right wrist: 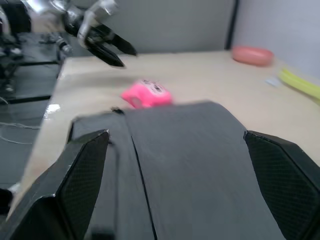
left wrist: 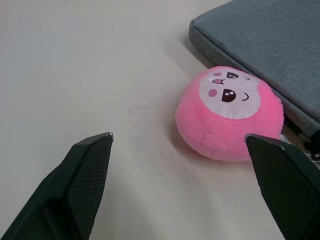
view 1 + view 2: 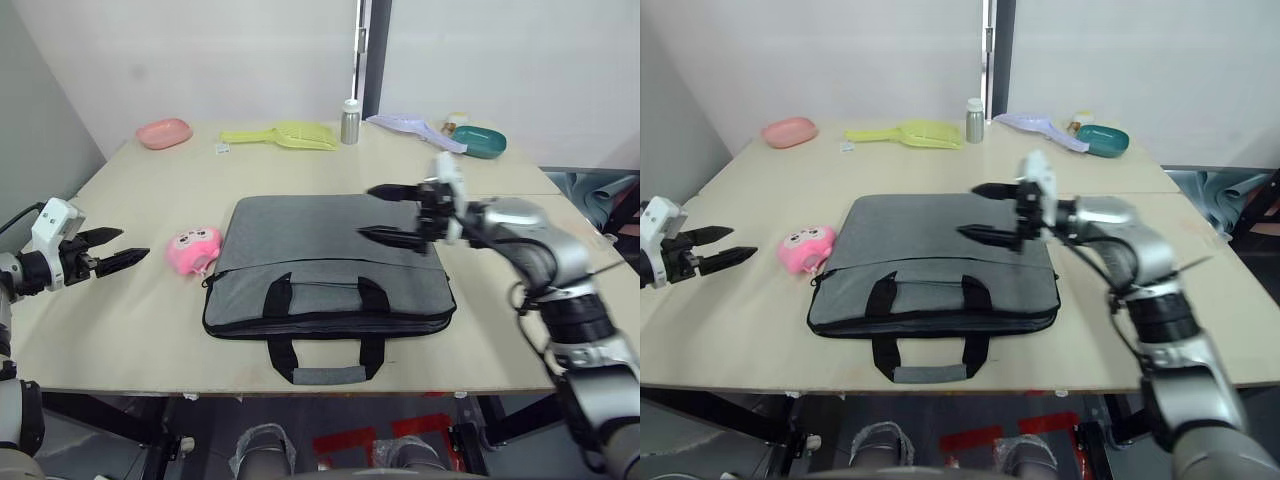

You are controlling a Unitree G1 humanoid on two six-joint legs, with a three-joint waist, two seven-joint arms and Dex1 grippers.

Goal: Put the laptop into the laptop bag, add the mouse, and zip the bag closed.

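Zipping looks the step in hand: flat grey fabric laptop bag (image 3: pixel 325 265) lies closed mid-desk, laptop and mouse presumably inside it, right gripper (image 3: pixel 392 213) hovering spread-jawed above it, needing descent to the zipper pull, left gripper (image 3: pixel 112 250) parted beside the bag.

the laptop bag (image 3: pixel 325 262) lies flat in the middle of the table (image 3: pixel 130 330). the right gripper (image 3: pixel 393 213) hangs wide open over the bag's far right part, not touching it. a pink plush toy (image 3: pixel 192 249) sits right against the bag's left edge, so that side is blocked. the left gripper (image 3: pixel 112 250) waits open, near the toy, with bare table between. a bottle (image 3: pixel 350 122), scoops and dishes stand along the far edge, well apart from the bag.
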